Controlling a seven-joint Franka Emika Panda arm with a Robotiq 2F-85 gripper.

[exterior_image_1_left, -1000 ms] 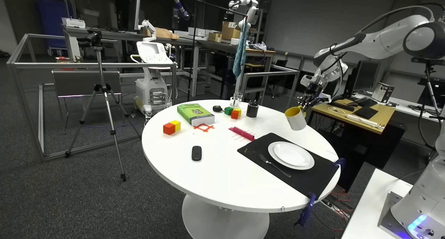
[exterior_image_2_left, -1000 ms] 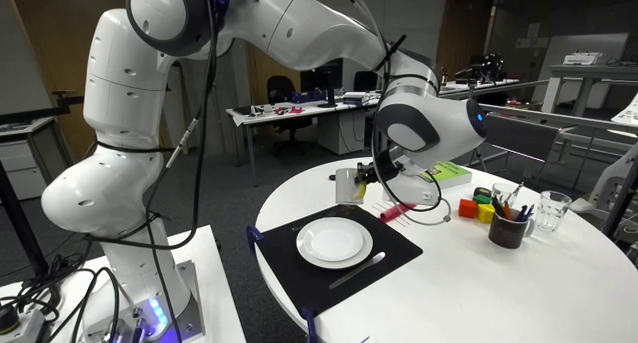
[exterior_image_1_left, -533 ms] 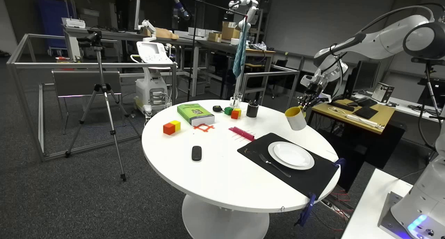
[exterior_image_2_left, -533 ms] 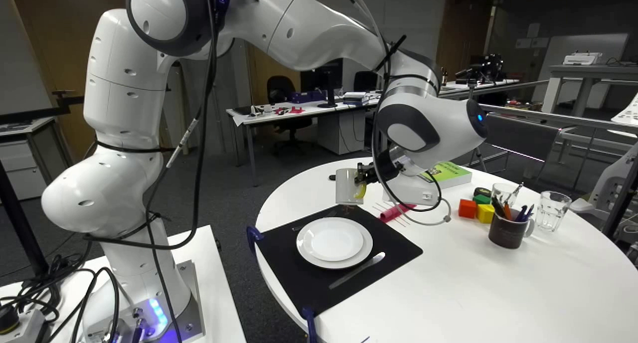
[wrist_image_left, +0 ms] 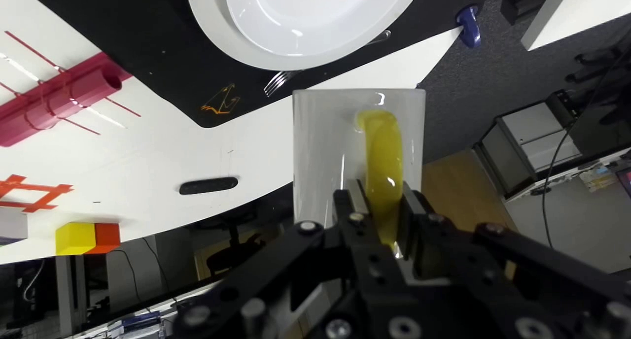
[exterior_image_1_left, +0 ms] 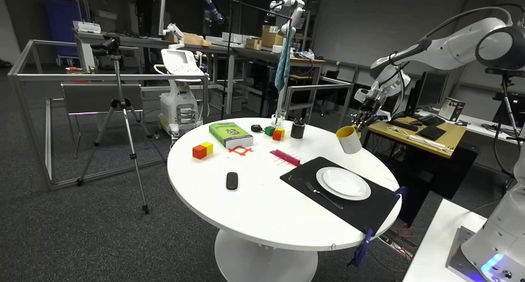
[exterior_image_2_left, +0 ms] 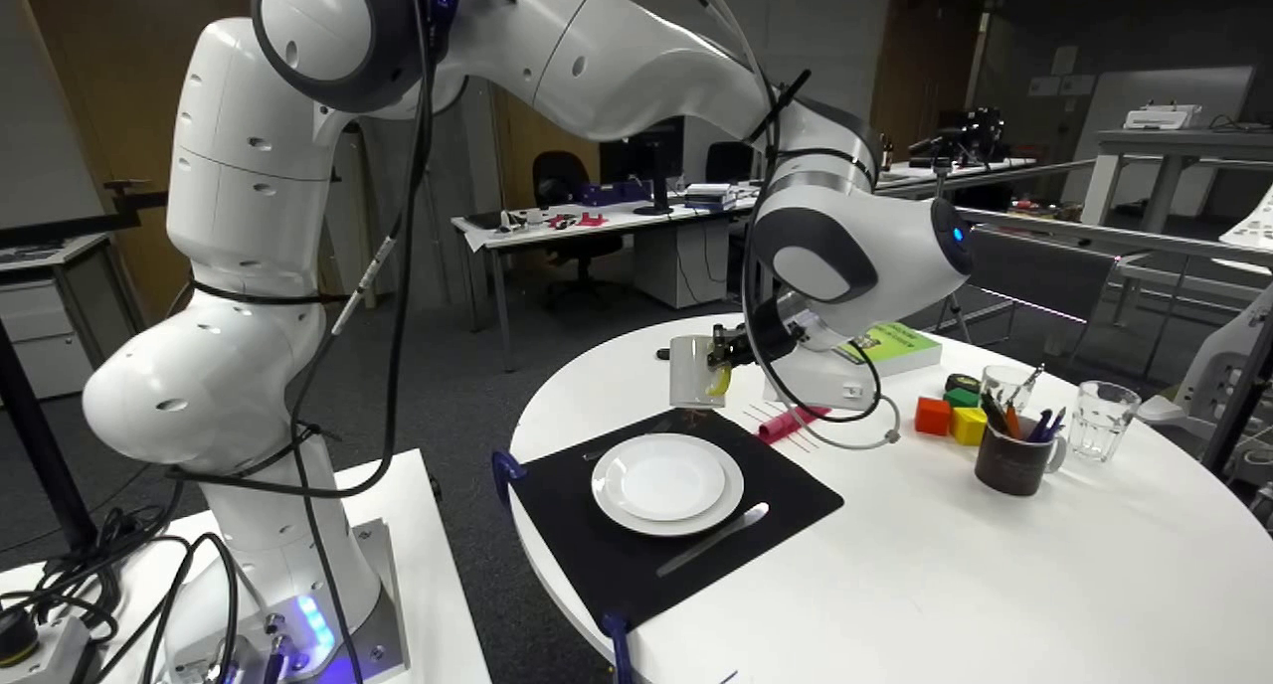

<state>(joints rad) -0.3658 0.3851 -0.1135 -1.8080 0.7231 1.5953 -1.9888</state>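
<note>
Mug (exterior_image_1_left: 350, 144): hung tilted, clear of the tabletop (exterior_image_1_left: 254, 208), on the side where the black placemat (exterior_image_2_left: 781, 487) met the edge.
Claw (wrist_image_left: 384, 201): was clamped on the mug's yellow handle (wrist_image_left: 383, 149).
Plates (exterior_image_2_left: 668, 528): sat stacked, small on large, upon the placemat.
Fork (exterior_image_1_left: 324, 195) and knife (exterior_image_2_left: 713, 540): lay on opposite sides of the plates.
Blue clamps (exterior_image_1_left: 361, 249): gripped the placemat at the tabletop edge.
Green book (exterior_image_1_left: 231, 133): lay near the edge across from the placemat.

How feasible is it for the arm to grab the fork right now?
Likely no: the claw is shut on the yellow handle of the mug, so nothing is free to pinch with. The fork itself lies uncovered on the black mat, beside the stacked plates.
</note>
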